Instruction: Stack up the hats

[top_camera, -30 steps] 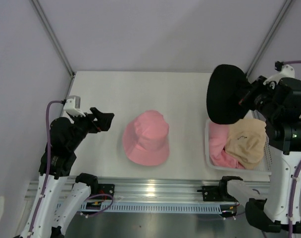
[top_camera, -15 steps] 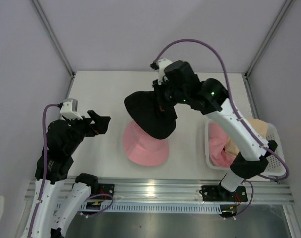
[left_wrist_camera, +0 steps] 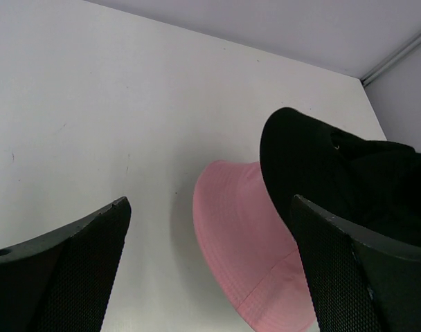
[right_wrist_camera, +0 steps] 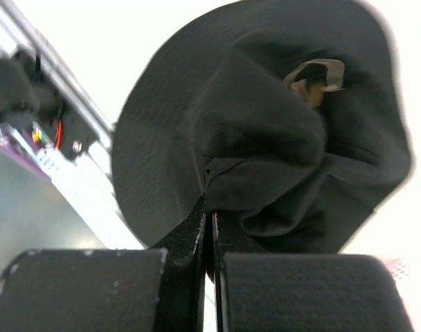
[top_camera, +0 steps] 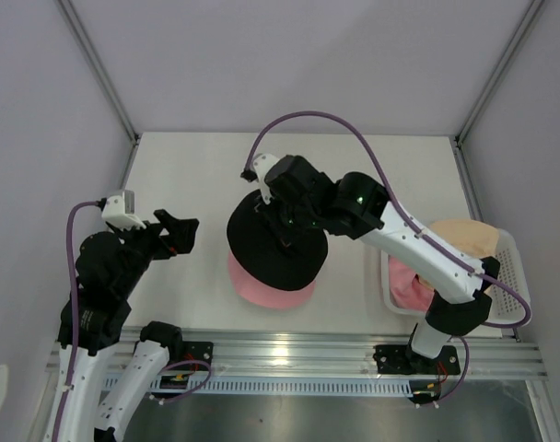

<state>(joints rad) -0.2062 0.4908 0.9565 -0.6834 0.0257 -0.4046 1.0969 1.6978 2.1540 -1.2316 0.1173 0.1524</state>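
Hanging pinched in the right hand point(right_wrist_camera: 209, 211), the black hat point(top_camera: 262, 262) sits directly over the pink hat point(top_camera: 262, 295).

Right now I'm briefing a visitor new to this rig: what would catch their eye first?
The black hat, pinched in the shut right gripper, covers most of the pink hat at the centre. A white basket at the right edge holds a beige hat. The left gripper stands open, left of that pair.
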